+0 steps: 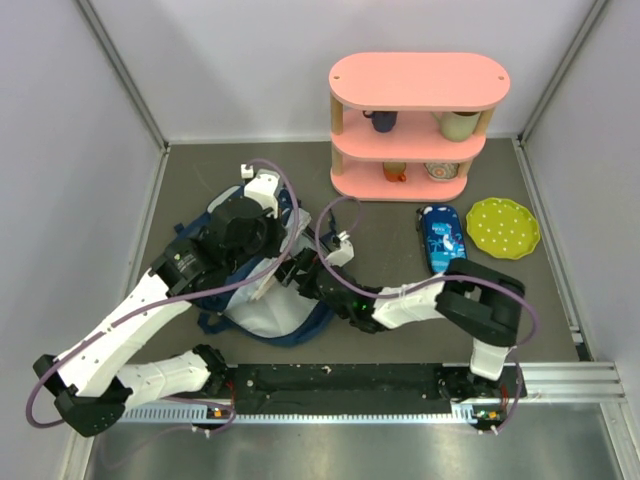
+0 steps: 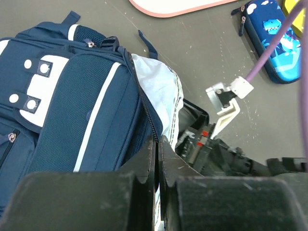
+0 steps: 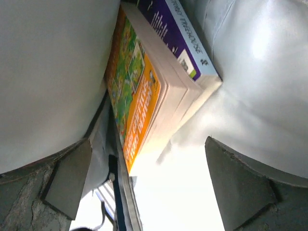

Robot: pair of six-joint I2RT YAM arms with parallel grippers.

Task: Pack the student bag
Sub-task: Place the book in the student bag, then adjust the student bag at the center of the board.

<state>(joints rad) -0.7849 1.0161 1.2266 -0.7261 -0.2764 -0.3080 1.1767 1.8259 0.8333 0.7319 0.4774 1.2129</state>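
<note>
One navy blue fabric backpack (image 2: 86,110) with white patches and a thin white stripe lies left of centre on the dark grey table (image 1: 400,330), its zip opening showing light grey lining. The left gripper (image 2: 157,144) has its fingers pressed together on the zip edge of that opening. The right gripper (image 3: 154,187) is inside the backpack, fingers spread wide and holding nothing.

Two books lie stacked there against the lining: an orange-and-green covered book (image 3: 134,106) and a purple-and-white covered book (image 3: 178,33). Both carry capital lettering, too skewed to read.

On the table to the right are one blue zipped pencil case (image 1: 441,238) printed with a dinosaur and one lime-green dotted plate (image 1: 503,228). One pink three-board shelf (image 1: 420,78) holds four pieces of crockery, two per level.
</note>
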